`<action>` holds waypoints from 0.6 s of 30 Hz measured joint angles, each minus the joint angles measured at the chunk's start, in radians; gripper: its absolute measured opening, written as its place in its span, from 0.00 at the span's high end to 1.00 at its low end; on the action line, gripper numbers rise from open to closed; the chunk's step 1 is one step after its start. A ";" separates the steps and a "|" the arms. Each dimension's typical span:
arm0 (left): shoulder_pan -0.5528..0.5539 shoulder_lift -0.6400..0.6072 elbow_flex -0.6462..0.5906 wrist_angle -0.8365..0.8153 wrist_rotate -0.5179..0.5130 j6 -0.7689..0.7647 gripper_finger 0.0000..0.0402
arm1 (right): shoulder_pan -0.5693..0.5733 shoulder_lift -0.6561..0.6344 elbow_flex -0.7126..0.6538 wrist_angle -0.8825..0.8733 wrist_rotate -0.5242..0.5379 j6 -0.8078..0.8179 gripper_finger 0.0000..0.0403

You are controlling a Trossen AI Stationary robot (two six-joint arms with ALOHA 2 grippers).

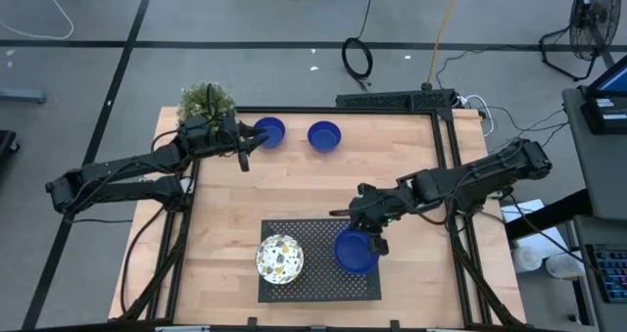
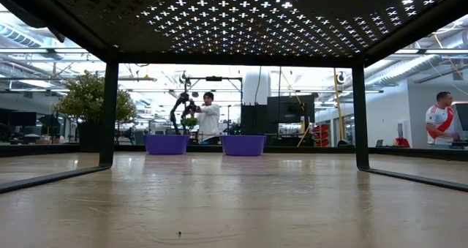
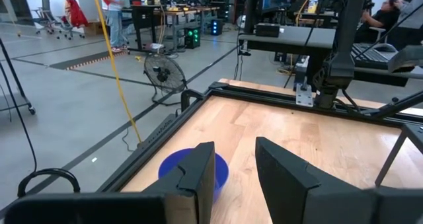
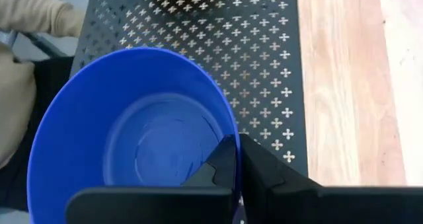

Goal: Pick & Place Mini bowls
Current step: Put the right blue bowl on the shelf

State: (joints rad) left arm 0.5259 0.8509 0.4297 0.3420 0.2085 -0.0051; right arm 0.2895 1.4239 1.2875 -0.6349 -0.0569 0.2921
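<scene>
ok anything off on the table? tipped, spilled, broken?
Nothing stands out. Two blue bowls sit upright at the far edge, the speckled bowl upright on the black rack. The right gripper pinches the third blue bowl's rim over the rack.

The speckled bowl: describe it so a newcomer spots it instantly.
Find the dark perforated tray at the table's near edge. The speckled bowl sits on its left half, beside a blue bowl that the right gripper pinches. It is the only white, floral-flecked bowl; the others are solid blue.

Four mini bowls, all upright: two blue bowls [image 1: 269,132] [image 1: 324,135] side by side near the potted plant [image 1: 206,101], well apart from it a third blue bowl [image 1: 355,253] and a floral-speckled white bowl [image 1: 280,260].
</scene>
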 joint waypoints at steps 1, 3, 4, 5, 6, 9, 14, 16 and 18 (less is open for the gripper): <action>0.000 0.000 0.000 0.000 0.000 0.000 0.72 | 0.001 0.000 0.012 -0.010 0.001 -0.011 1.00; 0.000 0.000 0.000 0.000 0.000 0.000 0.72 | 0.001 0.000 0.046 -0.030 0.004 -0.035 1.00; 0.000 0.000 0.000 0.000 0.000 0.000 0.72 | 0.001 0.000 0.063 -0.036 0.006 -0.046 1.00; 0.000 0.000 0.000 0.000 0.000 0.000 0.72 | 0.001 0.000 0.081 -0.041 0.006 -0.055 1.00; 0.000 0.000 0.000 0.000 0.000 0.000 0.72 | 0.001 0.000 0.099 -0.050 0.006 -0.062 1.00; 0.000 0.000 0.000 0.000 0.000 0.000 0.72 | 0.000 0.000 0.150 -0.093 0.007 -0.078 1.00; 0.000 0.000 0.000 0.000 0.000 0.000 0.72 | -0.006 0.060 0.269 -0.233 0.041 -0.109 1.00; 0.000 0.000 0.000 0.000 0.000 0.000 0.72 | -0.007 0.101 0.346 -0.297 0.063 -0.135 1.00; 0.000 0.000 0.000 0.000 0.000 0.000 0.72 | -0.007 0.139 0.406 -0.348 0.065 -0.162 1.00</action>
State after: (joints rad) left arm 0.5259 0.8507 0.4297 0.3419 0.2085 -0.0051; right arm 0.2829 1.5626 1.6939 -0.9833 0.0081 0.1298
